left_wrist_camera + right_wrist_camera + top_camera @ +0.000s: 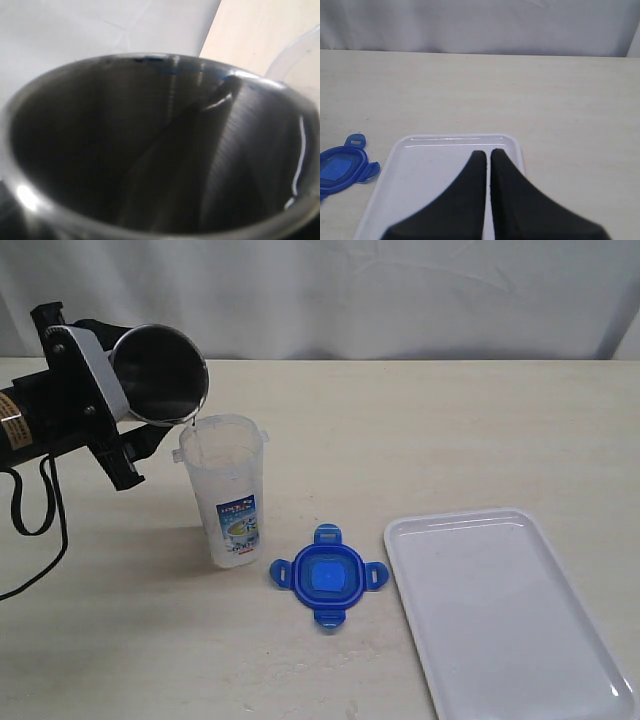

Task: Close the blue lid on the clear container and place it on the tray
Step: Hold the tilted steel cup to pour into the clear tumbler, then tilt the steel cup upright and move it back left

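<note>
The pale surface [420,430] carries the white tray [500,620] on the right, and above it the right fingers [465,200] are pressed together on nothing. Well to the left stands the clear container [228,500], upright and uncovered. The left fingers [95,370] clasp a steel cup [160,375] tipped over the container's mouth, pouring water into it. The blue lid [329,575] lies flat between container and tray, touching neither.
</note>
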